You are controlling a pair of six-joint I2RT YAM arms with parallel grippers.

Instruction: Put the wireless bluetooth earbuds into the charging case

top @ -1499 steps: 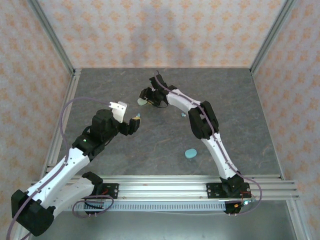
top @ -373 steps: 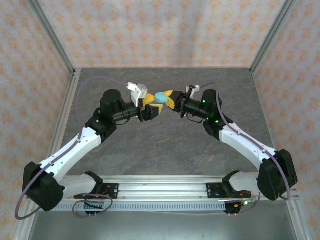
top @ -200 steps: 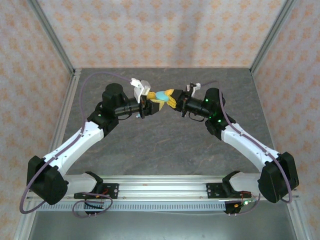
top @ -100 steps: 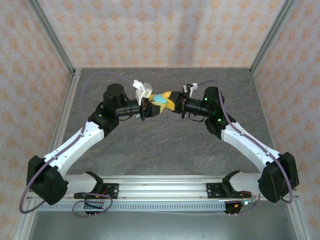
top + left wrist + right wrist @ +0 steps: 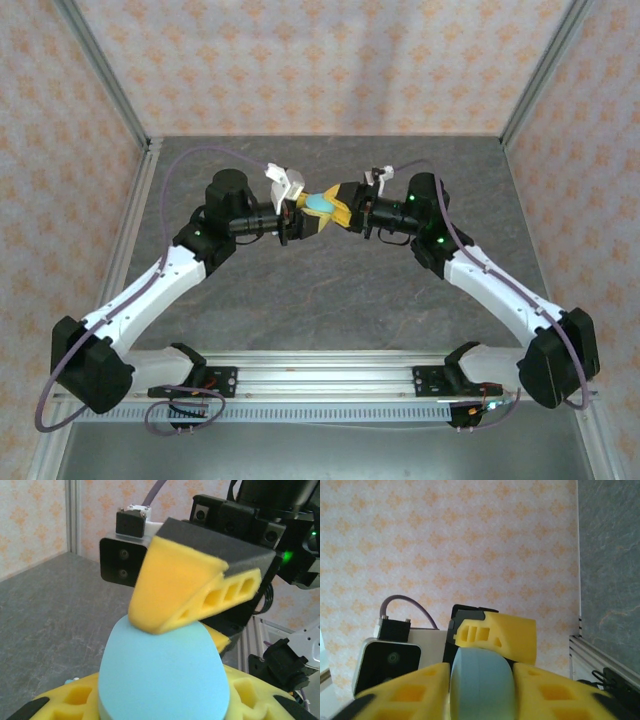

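Observation:
A pale blue oval charging case [image 5: 320, 203] hangs above the middle of the grey table, where both arms meet. My left gripper [image 5: 310, 213] is shut on it. In the left wrist view the case [image 5: 162, 675] sits between my yellow pads, and a yellow finger [image 5: 185, 590] of the right gripper lies over its far end. My right gripper [image 5: 339, 204] straddles the other end. In the right wrist view the case [image 5: 481, 682] stands on edge between the right pads, which sit just off its sides, open. The earbuds are hidden from me.
The grey stone-look table [image 5: 330, 300] lies below the raised grippers. A metal rail [image 5: 330, 378] runs along the near edge by the arm bases. Patterned walls and frame posts [image 5: 105, 75] close in the back and sides.
The left jaws have closed onto the case. The right jaws have parted a little around it. Both arms have risen and come together at the meeting point.

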